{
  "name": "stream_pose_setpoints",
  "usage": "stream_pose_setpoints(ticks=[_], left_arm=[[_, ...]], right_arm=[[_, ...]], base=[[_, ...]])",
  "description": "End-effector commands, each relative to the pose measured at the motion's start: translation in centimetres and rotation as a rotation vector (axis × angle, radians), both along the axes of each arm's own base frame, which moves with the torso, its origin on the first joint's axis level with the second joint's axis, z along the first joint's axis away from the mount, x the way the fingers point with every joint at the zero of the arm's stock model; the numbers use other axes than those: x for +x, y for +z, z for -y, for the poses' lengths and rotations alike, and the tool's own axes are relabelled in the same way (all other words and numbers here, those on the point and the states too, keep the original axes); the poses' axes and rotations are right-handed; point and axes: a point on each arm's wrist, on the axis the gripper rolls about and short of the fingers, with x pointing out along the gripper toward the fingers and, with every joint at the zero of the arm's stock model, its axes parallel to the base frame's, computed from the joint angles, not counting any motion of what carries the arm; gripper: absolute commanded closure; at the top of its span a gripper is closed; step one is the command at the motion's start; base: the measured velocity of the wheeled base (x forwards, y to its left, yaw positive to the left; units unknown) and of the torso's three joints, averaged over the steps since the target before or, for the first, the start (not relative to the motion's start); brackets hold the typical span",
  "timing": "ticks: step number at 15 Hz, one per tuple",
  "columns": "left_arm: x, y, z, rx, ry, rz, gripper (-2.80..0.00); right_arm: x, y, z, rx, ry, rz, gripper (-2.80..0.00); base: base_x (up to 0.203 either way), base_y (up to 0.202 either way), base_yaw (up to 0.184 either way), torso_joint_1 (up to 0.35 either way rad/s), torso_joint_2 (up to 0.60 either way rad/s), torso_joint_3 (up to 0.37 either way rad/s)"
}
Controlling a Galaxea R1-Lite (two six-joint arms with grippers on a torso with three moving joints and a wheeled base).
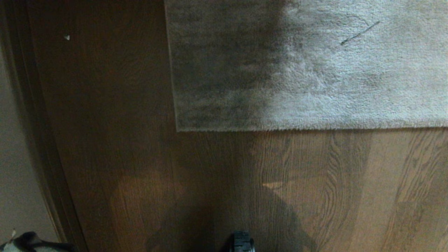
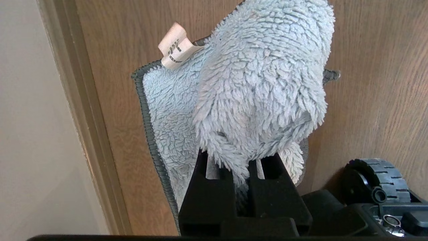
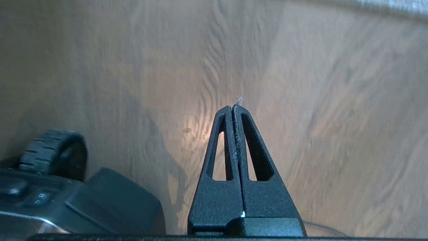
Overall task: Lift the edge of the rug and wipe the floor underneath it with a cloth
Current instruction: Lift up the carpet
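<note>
The light grey shaggy rug (image 1: 315, 70) lies flat across the far part of the head view. Its near rug edge (image 1: 315, 128) runs straight to a square corner (image 1: 177, 130). Brown wood-grain floor (image 1: 280, 189) fills the space in front of it. In the left wrist view my left gripper (image 2: 243, 160) is shut on the fuzzy pale blue-grey cloth (image 2: 264, 83), which bunches over the fingertips and hangs above the floor (image 2: 378, 83). My right gripper (image 3: 233, 107) is shut and empty but for some lint, over bare floor (image 3: 334, 117). A strip of the rug (image 3: 401, 6) shows beyond it.
A pale wall (image 1: 14, 157) with a dark baseboard (image 1: 42, 140) runs along the left side, close to the cloth's side (image 2: 90, 134). The robot base's black wheel (image 1: 242, 241) sits at the near middle, and a wheel shows in each wrist view (image 2: 378, 177) (image 3: 53, 150).
</note>
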Motion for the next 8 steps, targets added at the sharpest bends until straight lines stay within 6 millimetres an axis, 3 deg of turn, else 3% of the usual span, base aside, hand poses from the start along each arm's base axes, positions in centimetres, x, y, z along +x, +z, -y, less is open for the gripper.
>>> stream_pose_setpoints(ticks=[1, 4, 8], left_arm=[[0.0, 0.0, 0.0, -0.001, 0.000, 0.001, 0.00], [0.0, 0.0, 0.0, 0.000, 0.000, 0.000, 0.00], [0.0, 0.0, 0.0, 0.000, 0.000, 0.000, 0.00]], right_arm=[[2.0, 2.8, -0.1, -0.042, 0.041, -0.079, 0.00], [4.7, 5.5, -0.3, -0.146, 0.126, -0.111, 0.00], [9.0, 7.2, -0.6, -0.308, 0.244, -0.180, 0.00]], base=[[0.000, 0.000, 0.000, 0.000, 0.00, 0.000], [0.000, 0.000, 0.000, 0.000, 0.00, 0.000], [0.000, 0.000, 0.000, 0.000, 0.00, 0.000]])
